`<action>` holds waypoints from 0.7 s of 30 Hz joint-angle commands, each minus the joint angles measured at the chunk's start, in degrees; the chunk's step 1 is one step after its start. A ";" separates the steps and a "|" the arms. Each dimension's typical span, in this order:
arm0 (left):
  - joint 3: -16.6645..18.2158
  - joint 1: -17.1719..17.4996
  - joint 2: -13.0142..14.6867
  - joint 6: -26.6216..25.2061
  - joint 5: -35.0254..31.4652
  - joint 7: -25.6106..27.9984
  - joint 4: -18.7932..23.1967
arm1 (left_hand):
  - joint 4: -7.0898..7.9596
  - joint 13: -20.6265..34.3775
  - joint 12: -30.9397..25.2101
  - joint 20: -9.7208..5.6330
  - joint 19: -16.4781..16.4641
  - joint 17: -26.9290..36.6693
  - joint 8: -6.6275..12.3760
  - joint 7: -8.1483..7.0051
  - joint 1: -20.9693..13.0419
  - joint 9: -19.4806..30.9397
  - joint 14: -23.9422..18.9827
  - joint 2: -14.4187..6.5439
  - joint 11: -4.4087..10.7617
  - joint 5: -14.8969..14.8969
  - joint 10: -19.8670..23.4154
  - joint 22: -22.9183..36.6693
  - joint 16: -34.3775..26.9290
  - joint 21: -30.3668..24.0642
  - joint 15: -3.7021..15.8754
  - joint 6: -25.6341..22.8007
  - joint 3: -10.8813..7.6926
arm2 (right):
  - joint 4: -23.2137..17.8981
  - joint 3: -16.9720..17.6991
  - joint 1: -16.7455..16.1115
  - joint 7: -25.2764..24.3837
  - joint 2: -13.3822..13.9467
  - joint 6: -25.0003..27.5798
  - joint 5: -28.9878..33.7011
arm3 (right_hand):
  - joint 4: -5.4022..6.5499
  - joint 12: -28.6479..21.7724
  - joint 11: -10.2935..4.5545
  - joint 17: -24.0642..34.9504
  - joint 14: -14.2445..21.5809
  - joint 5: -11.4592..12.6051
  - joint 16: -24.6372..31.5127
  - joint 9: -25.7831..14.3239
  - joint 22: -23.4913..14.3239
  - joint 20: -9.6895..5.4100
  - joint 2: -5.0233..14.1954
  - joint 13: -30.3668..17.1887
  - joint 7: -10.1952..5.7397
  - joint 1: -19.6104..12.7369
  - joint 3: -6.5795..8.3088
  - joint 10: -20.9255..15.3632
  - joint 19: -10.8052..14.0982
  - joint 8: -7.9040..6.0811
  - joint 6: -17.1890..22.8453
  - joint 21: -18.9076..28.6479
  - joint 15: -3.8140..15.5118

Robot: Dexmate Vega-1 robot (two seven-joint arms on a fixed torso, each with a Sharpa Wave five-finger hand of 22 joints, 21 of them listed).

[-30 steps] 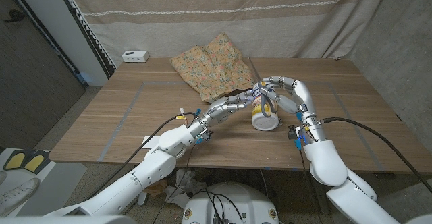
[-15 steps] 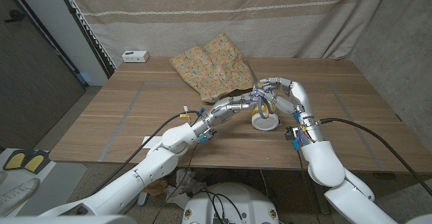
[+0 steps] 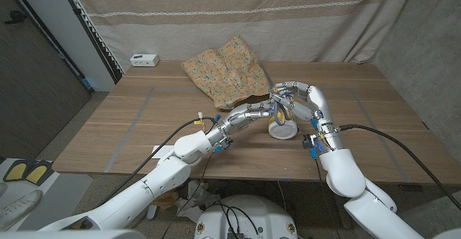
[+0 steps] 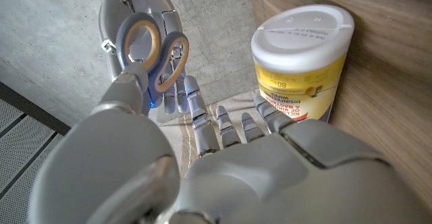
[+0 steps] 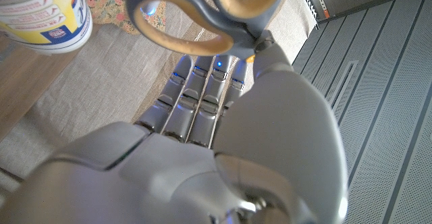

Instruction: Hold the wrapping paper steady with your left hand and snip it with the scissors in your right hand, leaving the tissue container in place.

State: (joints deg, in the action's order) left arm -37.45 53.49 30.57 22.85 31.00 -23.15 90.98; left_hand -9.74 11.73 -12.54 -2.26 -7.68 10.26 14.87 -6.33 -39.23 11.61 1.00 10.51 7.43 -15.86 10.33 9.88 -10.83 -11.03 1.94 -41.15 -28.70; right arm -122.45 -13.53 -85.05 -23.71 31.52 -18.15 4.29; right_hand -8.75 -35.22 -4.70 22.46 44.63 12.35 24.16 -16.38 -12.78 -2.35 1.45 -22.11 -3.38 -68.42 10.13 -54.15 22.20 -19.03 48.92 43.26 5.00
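Both robot hands meet beside the tissue container (image 3: 282, 127), right robot hand (image 3: 292, 98) holding scissors (image 3: 279, 107).

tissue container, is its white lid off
No, the white lid sits closed on the yellow tissue container in the left wrist view.

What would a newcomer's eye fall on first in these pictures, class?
The two robot hands meeting mid-table: the right robot hand holds grey-and-yellow scissors, and the left robot hand reaches in beside them. Just below lies a yellow tissue container on its side, with floral wrapping paper behind.
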 commanded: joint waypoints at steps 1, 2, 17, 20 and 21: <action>-0.72 -0.67 -0.65 -0.13 -0.57 0.36 -0.55 | -0.10 0.17 -0.32 -0.62 -0.51 0.23 0.32 -0.21 -1.07 0.16 -0.24 0.12 -0.26 -0.81 0.22 0.07 -0.26 -0.19 0.89 -0.19 0.48 | 0.51 -0.94 0.88 0.01 -0.10 0.11 -0.72 | 0.10 -0.18 -3.92 0.27 0.56 0.57 -0.09 -0.15 0.05 -2.48 6.36 -0.81 0.13 -6.81 0.39 -4.36 -0.23 0.07 0.44 0.58 8.68; -0.82 -0.79 -0.80 -0.15 -0.60 0.31 -0.70 | -0.14 0.18 -0.31 -0.66 -0.54 0.23 0.34 -0.53 -1.23 0.16 -0.27 0.16 -0.24 -0.97 0.21 0.06 -0.26 -0.18 0.96 -0.34 0.61 | 0.53 -0.98 0.91 -0.05 -0.07 0.08 -0.60 | 0.10 -0.14 -3.87 0.26 0.55 0.58 -0.13 -0.17 0.06 -2.41 6.35 -0.82 0.08 -6.81 0.40 -4.26 -0.28 0.04 0.50 0.61 8.69; -2.36 -3.00 -3.07 0.75 0.09 -2.96 -4.19 | -0.23 0.27 -0.53 -0.91 -0.63 0.24 0.60 -1.52 -2.45 0.17 -0.50 0.17 0.25 -2.21 0.85 0.05 -0.28 -0.11 1.38 -1.68 1.58 | 0.72 -1.30 1.34 -0.32 0.01 -0.27 -0.71 | 0.13 -0.09 -3.90 0.33 0.69 0.60 -0.28 -0.19 0.18 -2.45 6.33 -0.88 0.11 -6.77 0.45 -4.28 -0.45 0.11 0.60 1.08 8.66; -2.75 -3.67 -3.43 0.75 0.10 -3.89 -4.89 | -0.22 0.28 -0.51 -0.96 -0.64 0.24 0.46 -1.43 -2.63 0.17 -0.52 0.16 0.25 -2.40 0.80 0.05 -0.28 -0.10 1.40 -1.45 1.75 | 0.80 -1.57 1.58 -0.19 0.09 0.04 -0.51 | 0.14 -0.10 -3.98 0.29 0.64 0.61 -0.40 -0.18 0.20 -2.44 6.35 -0.80 0.10 -6.75 0.48 -4.45 -0.46 0.14 0.59 1.17 8.66; -2.75 -3.68 -3.44 0.77 0.11 -3.93 -4.91 | -0.22 0.29 -0.49 -0.96 -0.64 0.24 0.42 -1.42 -2.68 0.17 -0.52 0.15 0.25 -2.44 0.77 0.05 -0.28 -0.09 1.41 -1.38 1.79 | 0.78 -1.58 1.58 -0.21 0.11 0.07 -0.51 | 0.13 -0.10 -3.98 0.33 0.68 0.61 -0.38 -0.20 0.21 -2.44 6.32 -0.75 0.06 -6.76 0.48 -4.55 -0.49 0.15 0.55 1.19 8.69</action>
State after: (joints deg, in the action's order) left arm -39.32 51.15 28.34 23.06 30.77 -25.17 88.02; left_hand -9.87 11.87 -12.54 -2.05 -7.87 10.25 15.26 -7.67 -41.12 11.60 1.00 10.60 7.87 -17.83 10.91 9.88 -10.83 -11.03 1.94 -42.49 -27.29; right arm -121.84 -14.63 -83.94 -23.88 31.53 -18.16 3.69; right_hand -8.76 -35.19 -4.69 22.57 44.62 12.77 24.13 -16.36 -12.50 -2.66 1.45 -22.11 -3.38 -68.42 10.11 -54.15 21.89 -19.03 48.92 44.14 5.00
